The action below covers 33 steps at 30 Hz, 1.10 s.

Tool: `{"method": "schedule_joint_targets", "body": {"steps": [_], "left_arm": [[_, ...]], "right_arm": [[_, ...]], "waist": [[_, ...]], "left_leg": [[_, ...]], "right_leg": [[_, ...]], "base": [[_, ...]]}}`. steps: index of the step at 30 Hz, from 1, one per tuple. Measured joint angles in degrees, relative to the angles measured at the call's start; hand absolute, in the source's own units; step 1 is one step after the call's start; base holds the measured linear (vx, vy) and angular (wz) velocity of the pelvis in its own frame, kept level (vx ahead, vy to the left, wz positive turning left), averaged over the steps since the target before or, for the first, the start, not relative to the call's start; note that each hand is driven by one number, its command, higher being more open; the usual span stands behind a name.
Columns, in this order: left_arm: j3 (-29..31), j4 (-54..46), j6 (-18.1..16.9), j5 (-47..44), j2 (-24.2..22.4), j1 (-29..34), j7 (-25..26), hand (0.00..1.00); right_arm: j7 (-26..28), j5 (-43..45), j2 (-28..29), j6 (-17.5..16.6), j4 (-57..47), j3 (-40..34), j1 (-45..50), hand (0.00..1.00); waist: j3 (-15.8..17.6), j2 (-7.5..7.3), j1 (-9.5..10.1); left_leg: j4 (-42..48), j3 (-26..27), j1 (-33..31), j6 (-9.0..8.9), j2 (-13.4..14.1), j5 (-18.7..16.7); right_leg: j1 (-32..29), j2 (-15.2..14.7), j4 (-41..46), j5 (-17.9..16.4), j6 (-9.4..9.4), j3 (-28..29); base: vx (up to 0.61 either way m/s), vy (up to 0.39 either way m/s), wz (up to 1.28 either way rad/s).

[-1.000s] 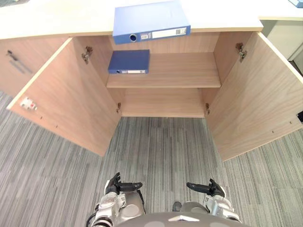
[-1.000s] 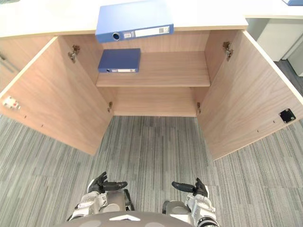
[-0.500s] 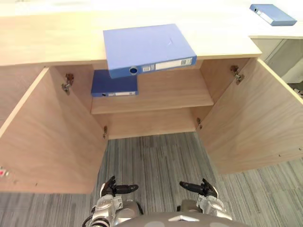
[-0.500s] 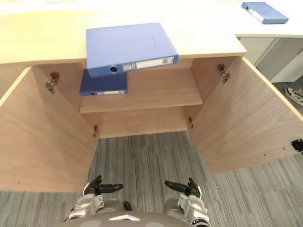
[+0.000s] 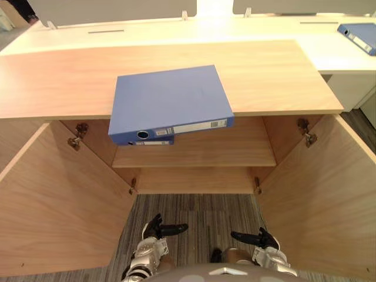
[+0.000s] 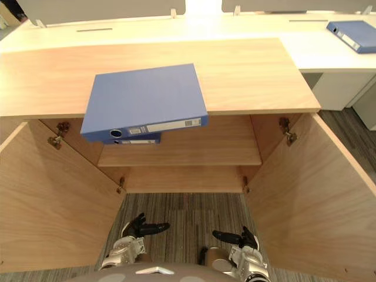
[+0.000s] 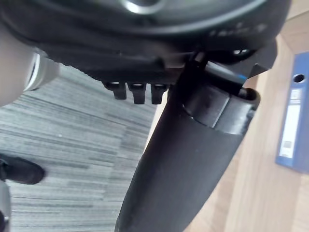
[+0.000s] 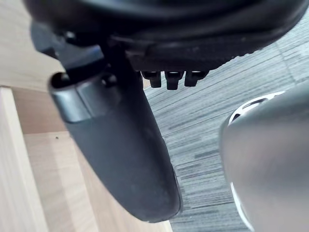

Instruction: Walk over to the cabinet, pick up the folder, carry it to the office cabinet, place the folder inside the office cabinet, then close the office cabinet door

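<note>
A blue folder [image 5: 167, 103] lies flat on the wooden cabinet top [image 5: 270, 76], its spine overhanging the front edge. Under it, a second blue folder [image 5: 154, 141] rests at the left of the upper shelf [image 5: 217, 154] inside the open cabinet. My left hand [image 5: 154, 228] and right hand [image 5: 262, 239] hang low over the carpet in front of the cabinet, thumbs pointing toward each other, fingers relaxed, both holding nothing. The left wrist view has the left hand [image 7: 193, 159] close up, with a blue folder's spine [image 7: 293, 121] past it. My right hand [image 8: 116, 145] hangs over carpet.
Both cabinet doors stand wide open: the left door [image 5: 59, 205] and the right door [image 5: 329, 200] flank the striped grey carpet where I stand. A third blue folder [image 5: 358, 35] lies on the white desk at the far right.
The whole picture has shifted: the cabinet is nearer and more of its top shows. The folders have not moved on the cabinet. Both hands stay low and hold nothing.
</note>
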Motion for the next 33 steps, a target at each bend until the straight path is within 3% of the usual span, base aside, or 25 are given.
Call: {"method": "schedule_joint_targets", "body": {"steps": [2,5,6,7,8,11,16,24,27,33], "left_arm": [[0.2,-0.2,-0.4,-0.6,0.0,0.0,0.2,1.00],[0.8,-0.1,-0.3,-0.5,-0.1,0.0,0.1,1.00],[1.1,0.2,-0.3,-0.5,-0.1,0.0,0.1,1.00],[1.5,0.7,-0.2,-0.4,-0.4,0.2,0.2,1.00],[2.1,0.8,-0.2,-0.4,0.0,0.1,0.3,1.00],[2.1,1.0,-0.2,-0.3,0.5,0.4,0.3,1.00],[1.0,1.3,-0.2,0.3,0.7,1.7,0.2,1.00],[-3.5,1.0,-0.4,0.2,1.6,2.3,1.9,1.00],[-5.4,-3.8,-0.4,0.2,1.7,4.7,3.8,1.00],[-10.4,-30.6,-0.7,1.3,5.5,14.6,6.3,1.00]], "right_arm": [[0.0,0.3,0.0,0.0,0.0,0.1,0.3,1.00],[0.0,0.3,0.1,0.0,-0.1,0.2,0.4,1.00],[0.0,0.3,0.0,0.1,-0.1,0.1,0.4,1.00],[-0.1,0.3,0.1,0.2,0.0,-0.2,0.4,1.00],[0.0,0.3,0.8,0.2,-0.1,-0.2,0.8,1.00],[0.0,0.3,1.5,0.2,-0.1,-0.2,1.4,1.00],[0.2,0.3,1.6,0.0,-0.2,-2.0,1.6,1.00],[-0.9,0.3,1.2,-0.1,1.4,-4.0,2.7,1.00],[-1.4,0.3,0.7,-0.1,1.4,-3.9,3.0,1.00],[-2.2,0.3,0.1,-0.5,0.1,-1.2,4.2,1.00]], "waist": [[-0.2,-0.02,0.18],[-0.6,-0.07,0.28],[-0.9,0.50,0.28],[-1.3,0.58,0.31],[-1.8,-0.89,0.24],[-2.4,-1.91,0.27],[-3.6,-0.92,0.18],[-3.8,-0.67,0.13],[-3.8,-0.74,0.15],[-3.6,-0.80,1.46]], "left_leg": [[-6.6,3.6,-1.3,0.89,-0.3,-1.6],[-21.6,3.8,-1.3,0.79,-2.8,-0.9],[-27.8,3.7,-0.3,1.15,-4.0,2.8],[-32.2,3.5,1.4,1.21,-5.2,4.2],[-33.8,3.9,2.1,1.53,-6.7,4.7],[-36.2,5.3,4.6,1.53,-8.8,4.7],[-42.2,6.2,8.5,2.09,-10.9,6.2],[-53.6,3.8,13.7,2.12,-11.9,12.5],[-53.6,2.6,13.5,2.48,-12.4,12.7],[-53.9,-0.1,12.3,3.11,-13.1,13.4]], "right_leg": [[3.1,-0.4,-2.4,0.2,0.82,0.0],[3.4,-1.0,-3.1,0.2,2.21,0.7],[3.3,-0.9,-2.9,0.2,2.80,1.1],[3.3,-1.0,-3.0,-0.1,3.93,1.9],[3.3,-1.9,-3.8,0.3,4.79,2.6],[5.5,-3.7,-6.3,0.9,5.80,3.5],[7.4,-4.5,-9.0,1.7,6.88,4.3],[9.4,-2.7,-10.5,2.4,6.35,2.7],[9.4,-3.0,-10.4,2.4,6.36,2.3],[9.4,-3.5,-10.2,2.2,6.43,0.6]], "base": [[0.11,0.044,-0.02],[0.16,0.159,-0.07],[0.21,0.220,-0.17],[0.26,0.243,-0.13],[0.22,0.194,-0.08],[0.14,0.169,-0.08],[0.03,0.085,-0.08],[-0.02,-0.019,0.12],[-0.06,0.000,0.13],[-0.07,0.009,0.18]]}}
